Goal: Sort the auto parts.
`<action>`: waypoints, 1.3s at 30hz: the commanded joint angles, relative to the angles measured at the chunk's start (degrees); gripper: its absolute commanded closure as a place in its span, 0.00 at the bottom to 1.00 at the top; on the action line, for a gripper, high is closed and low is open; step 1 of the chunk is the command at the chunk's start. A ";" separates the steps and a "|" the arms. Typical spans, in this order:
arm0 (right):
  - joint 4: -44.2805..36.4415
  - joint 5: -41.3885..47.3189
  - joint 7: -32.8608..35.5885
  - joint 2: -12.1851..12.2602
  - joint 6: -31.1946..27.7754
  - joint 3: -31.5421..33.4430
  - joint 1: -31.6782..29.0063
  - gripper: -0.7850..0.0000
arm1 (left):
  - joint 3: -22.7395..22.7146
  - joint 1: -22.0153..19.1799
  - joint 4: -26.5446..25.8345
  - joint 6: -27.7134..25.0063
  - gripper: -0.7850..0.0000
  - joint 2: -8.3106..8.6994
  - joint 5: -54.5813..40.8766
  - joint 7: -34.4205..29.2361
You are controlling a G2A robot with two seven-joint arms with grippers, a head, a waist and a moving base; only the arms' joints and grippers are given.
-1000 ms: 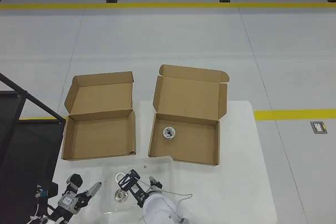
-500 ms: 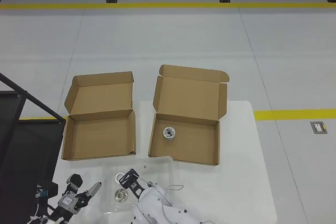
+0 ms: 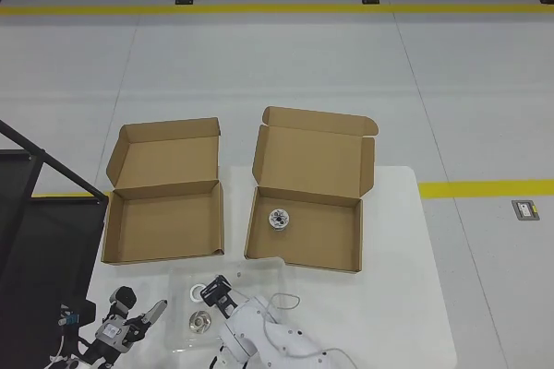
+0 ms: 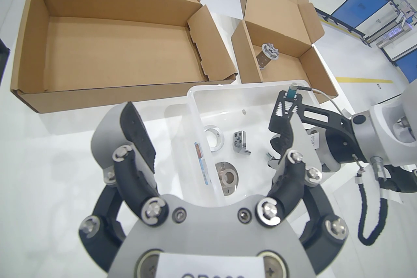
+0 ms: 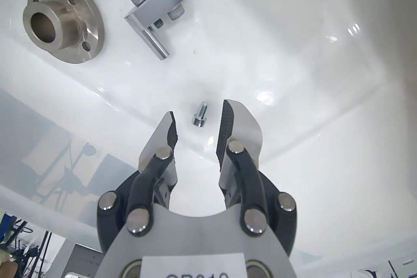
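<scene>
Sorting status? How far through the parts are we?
Done: one toothed part sits in the right-hand box. In hand: the right gripper, open, is lined up on a small bolt in the white bin, not yet gripped. To do: bolt, flange, bracket and ring all lie in the bin.

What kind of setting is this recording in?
Likely a factory or lab work cell: yellow floor line, blue partition panels, and a white bin holding a metal flange beside cardboard boxes.
</scene>
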 commanded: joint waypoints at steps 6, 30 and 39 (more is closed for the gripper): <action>2.71 0.63 0.18 -1.08 0.24 0.33 1.02 0.62 | 0.00 0.00 0.00 0.00 0.00 0.00 0.00 0.00; -16.10 -12.87 -4.19 0.32 3.03 2.11 -8.19 1.00 | 0.00 0.00 0.00 0.00 0.00 0.00 0.00 0.00; -33.66 -28.94 -14.93 3.75 3.76 0.60 -22.24 1.00 | 0.00 0.00 0.00 0.00 0.00 0.00 0.00 0.00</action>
